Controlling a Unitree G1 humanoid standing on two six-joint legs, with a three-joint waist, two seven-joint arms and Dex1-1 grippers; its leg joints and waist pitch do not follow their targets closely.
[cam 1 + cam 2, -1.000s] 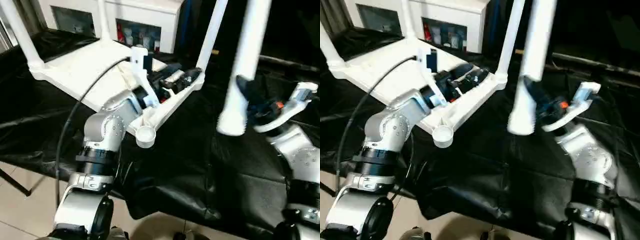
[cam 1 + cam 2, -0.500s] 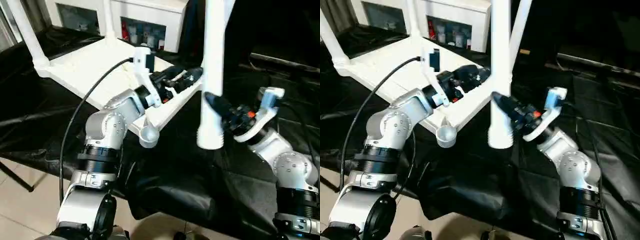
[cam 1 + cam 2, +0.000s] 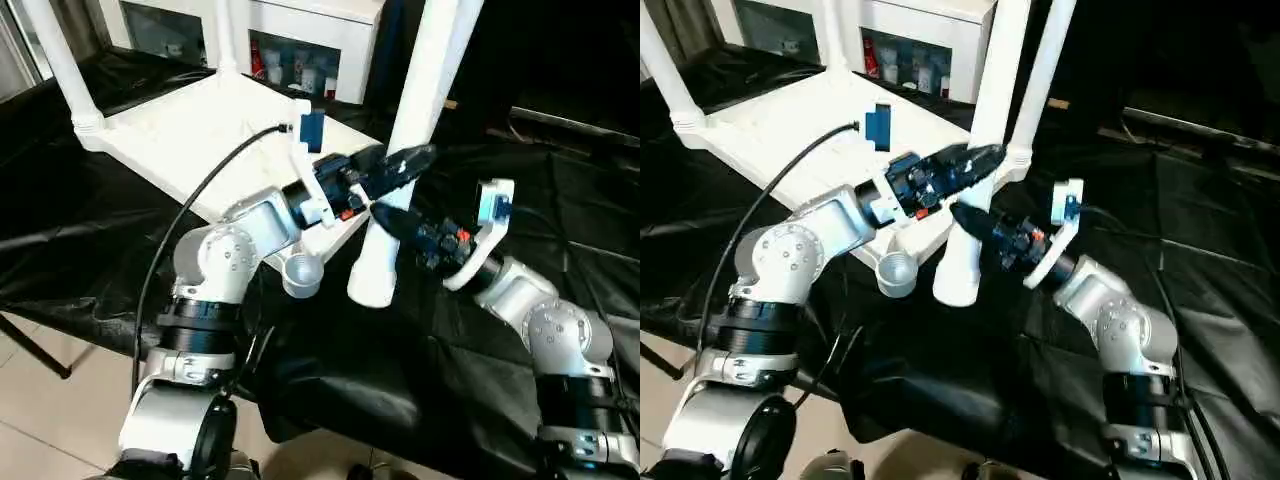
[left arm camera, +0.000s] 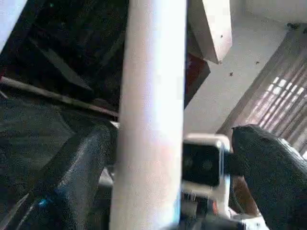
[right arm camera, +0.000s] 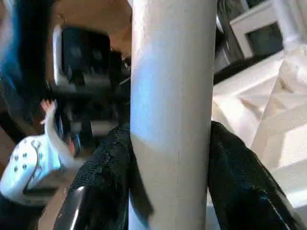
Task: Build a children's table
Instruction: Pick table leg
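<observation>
Empty socket (image 3: 302, 275): nearest to me, at the front corner of the tabletop (image 3: 190, 135), open and with no leg in it yet.
Fourth leg (image 3: 395, 190): a second ago it hung far to the right, over the black cloth (image 3: 470, 360); now it stands almost upright just beside the socket, its lower end near the cup but not inside it.
Right gripper (image 3: 392, 222): its two black fingers are pressed on both sides of the leg, low on the tube, and it carries it.
Left gripper (image 3: 400, 162): earlier it hung above the tabletop edge; now the leg has been brought to it, a finger on each side of the tube. If it really presses the tube, I cannot tell.
Tabletop: upside down on the cloth, behind the arms.
Other legs (image 3: 60, 65): three already stand up from the far and side corners.
Meaning: I think the last leg is close to being set in; it only needs to be lined up over the socket and pushed down.
</observation>
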